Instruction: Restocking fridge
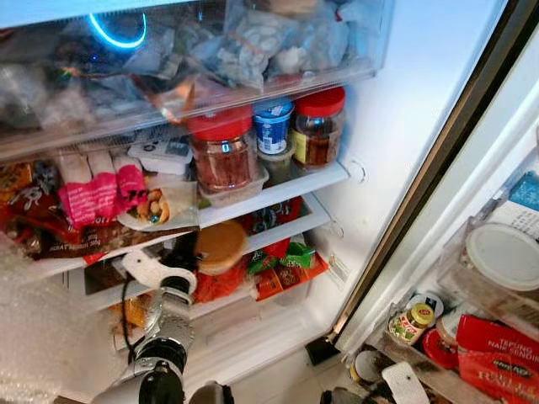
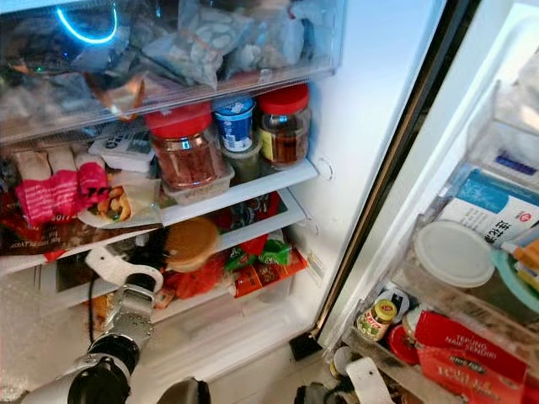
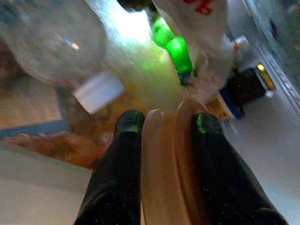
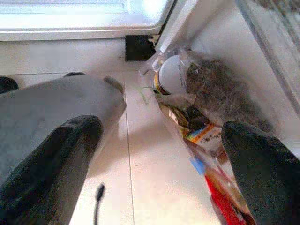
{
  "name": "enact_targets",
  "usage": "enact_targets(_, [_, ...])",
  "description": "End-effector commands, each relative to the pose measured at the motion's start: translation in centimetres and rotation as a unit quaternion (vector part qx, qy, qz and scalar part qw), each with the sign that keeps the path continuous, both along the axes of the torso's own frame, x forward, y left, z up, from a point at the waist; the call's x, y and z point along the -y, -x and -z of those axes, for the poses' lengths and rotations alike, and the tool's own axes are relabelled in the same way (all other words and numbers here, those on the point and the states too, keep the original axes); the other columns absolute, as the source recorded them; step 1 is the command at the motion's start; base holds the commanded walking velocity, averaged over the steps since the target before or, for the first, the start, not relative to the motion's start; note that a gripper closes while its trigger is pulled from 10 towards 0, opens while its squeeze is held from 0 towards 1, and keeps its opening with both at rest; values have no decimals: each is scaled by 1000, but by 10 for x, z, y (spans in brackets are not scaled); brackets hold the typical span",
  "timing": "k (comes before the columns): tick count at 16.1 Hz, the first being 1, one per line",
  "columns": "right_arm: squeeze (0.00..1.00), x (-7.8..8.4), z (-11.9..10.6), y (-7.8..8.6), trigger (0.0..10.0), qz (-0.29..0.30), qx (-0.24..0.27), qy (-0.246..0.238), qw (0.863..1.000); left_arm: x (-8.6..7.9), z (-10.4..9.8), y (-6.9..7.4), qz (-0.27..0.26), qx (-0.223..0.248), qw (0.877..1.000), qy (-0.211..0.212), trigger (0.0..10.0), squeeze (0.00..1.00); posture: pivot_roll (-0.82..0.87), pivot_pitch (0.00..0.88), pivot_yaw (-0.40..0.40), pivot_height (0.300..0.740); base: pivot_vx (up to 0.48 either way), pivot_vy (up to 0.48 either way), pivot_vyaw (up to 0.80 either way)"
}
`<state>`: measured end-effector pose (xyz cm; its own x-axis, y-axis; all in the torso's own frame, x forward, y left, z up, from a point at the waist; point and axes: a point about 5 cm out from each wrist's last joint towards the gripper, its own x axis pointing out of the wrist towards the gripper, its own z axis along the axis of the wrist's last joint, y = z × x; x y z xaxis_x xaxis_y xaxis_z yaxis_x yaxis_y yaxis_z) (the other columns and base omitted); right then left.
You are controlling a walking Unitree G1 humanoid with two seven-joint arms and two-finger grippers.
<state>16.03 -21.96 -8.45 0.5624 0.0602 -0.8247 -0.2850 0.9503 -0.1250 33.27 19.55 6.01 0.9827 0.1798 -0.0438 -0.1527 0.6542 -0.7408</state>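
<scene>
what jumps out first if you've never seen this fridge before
The left hand, reaching into a lower shelf, is shut on a flat tan lid. Above it, two red-capped jars flank a blue-and-white cup on the crammed middle shelf. The open door's bins on the right hold a white lid and red packets.

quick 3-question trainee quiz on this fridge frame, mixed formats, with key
1. True or false: the left gripper is shut on a tan disc.
2. The blue-labelled cup on the shelf stands between two jars with lids of what colour?
3. The right gripper is: A) open, B) shut on a jar, C) shut on a bag.

Key: 1 true; 2 red; 3 A.
</scene>
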Motion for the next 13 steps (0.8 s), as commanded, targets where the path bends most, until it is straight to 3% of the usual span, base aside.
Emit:
enact_targets(1, [0, 0, 15, 39, 10000, -17, -74, 5, 997, -11, 1, 2, -35, -13, 999, -10, 10000, 0, -186, 160, -38, 655, 0, 0, 0])
enact_targets(4, [0, 2, 16, 45, 10000, -28, -74, 8, 997, -21, -1, 4, -67, -14, 997, -18, 10000, 0, -207, 167, -53, 655, 0, 0, 0])
enact_targets(11, [0, 5, 16, 51, 10000, -47, -76, 13, 996, -29, -16, -5, -107, -11, 994, -36, 10000, 0, -258, 181, -83, 655, 0, 0, 0])
enact_targets(13, [0, 7, 16, 53, 10000, -55, -80, 18, 995, -26, -14, -8, -103, -35, 994, -27, 10000, 0, -267, 184, -95, 655, 0, 0, 0])
